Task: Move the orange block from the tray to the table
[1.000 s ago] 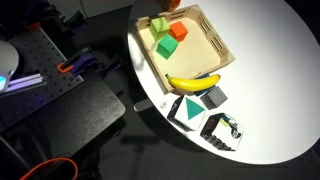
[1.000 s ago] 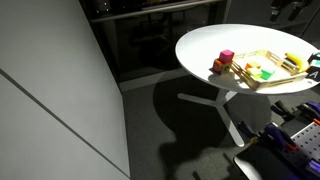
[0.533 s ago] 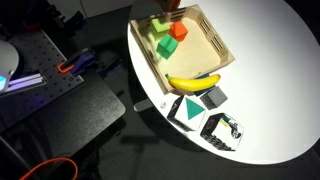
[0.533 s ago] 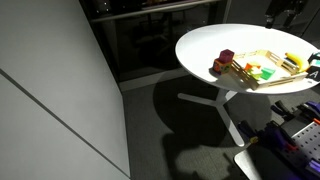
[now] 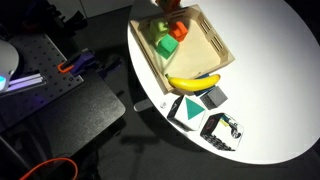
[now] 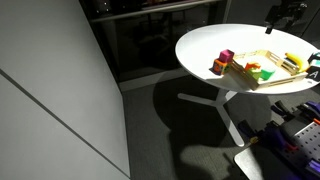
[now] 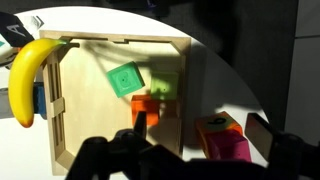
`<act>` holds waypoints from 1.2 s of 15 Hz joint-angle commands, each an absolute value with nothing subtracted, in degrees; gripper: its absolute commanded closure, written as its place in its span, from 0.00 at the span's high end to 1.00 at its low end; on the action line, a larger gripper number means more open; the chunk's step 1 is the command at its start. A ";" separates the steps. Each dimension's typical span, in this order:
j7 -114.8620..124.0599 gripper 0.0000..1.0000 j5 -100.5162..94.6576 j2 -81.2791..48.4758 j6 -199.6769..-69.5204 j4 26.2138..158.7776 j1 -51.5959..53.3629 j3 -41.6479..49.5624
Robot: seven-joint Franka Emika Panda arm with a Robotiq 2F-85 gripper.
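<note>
One white counter (image 5: pixel 270 110) carries a wooden tray (image 7: pixel 95 125) beneath the pincer (image 7: pixel 200 135). The pincer's dark body is cut off at the wrist view's lower edge, and its fingers stand wide apart, gripping nothing. A banana (image 7: pixel 28 75) lies along the tray's rim farthest from the pincer. Inside the tray sit a green cube (image 7: pixel 127 78) and, nearer, the orange block (image 7: pixel 155 103), partly hidden by one finger (image 7: pixel 140 124).

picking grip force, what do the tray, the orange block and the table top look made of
The tray looks like pale wood, matte, with board-like raised rims. The orange block is smooth and evenly coloured: painted wood or plastic, cannot tell which. The table has a smooth, even white top, probably laminate or paint.
</note>
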State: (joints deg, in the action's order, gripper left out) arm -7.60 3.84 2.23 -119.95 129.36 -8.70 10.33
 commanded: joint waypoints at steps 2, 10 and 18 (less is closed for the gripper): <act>-7.61 1.00 3.84 2.01 -119.83 129.26 -8.93 10.05; -6.91 1.00 3.41 -0.55 -121.10 128.32 -9.10 10.09; -4.84 1.00 2.14 -8.06 -128.31 127.18 -9.33 10.11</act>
